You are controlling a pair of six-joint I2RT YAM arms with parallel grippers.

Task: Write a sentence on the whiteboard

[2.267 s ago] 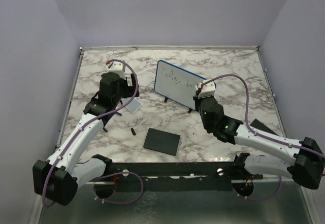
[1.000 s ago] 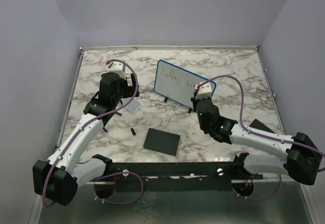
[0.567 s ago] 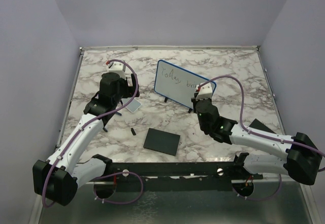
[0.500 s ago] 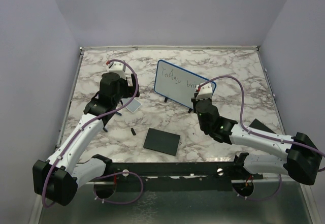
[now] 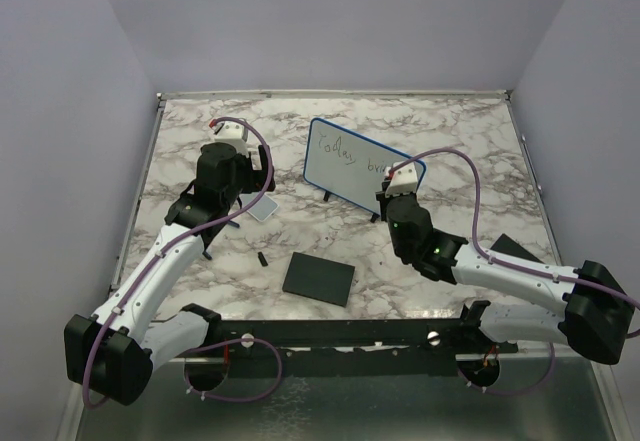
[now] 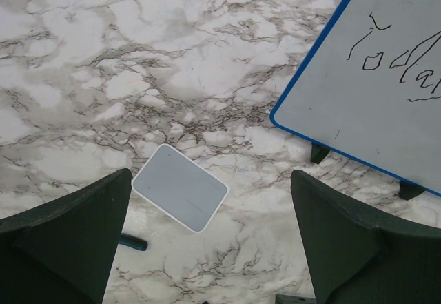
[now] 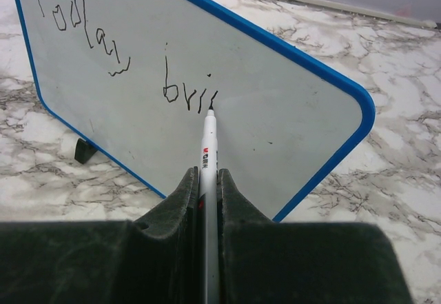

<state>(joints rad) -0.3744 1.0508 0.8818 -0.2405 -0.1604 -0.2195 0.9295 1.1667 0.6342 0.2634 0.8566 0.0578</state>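
Clamps a marker (image 7: 207, 145) in the right gripper (image 7: 209, 180), tip beyond the fingers touching the whiteboard (image 7: 275, 111). Holds the left gripper (image 6: 210, 180) released above a tile (image 6: 180, 196).

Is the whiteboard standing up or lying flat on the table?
Standing up: the whiteboard sits on its lower edge, propped by two black feet, its face leaning back.

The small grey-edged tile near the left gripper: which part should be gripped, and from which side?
Pinch the tile across its two long edges, near the middle, coming straight down from above. It lies flat on the marble table, thin and round-cornered, so no face stands free. The shorter span probably suits the open left gripper best, once the wrist is turned to match the tile's diagonal pose.
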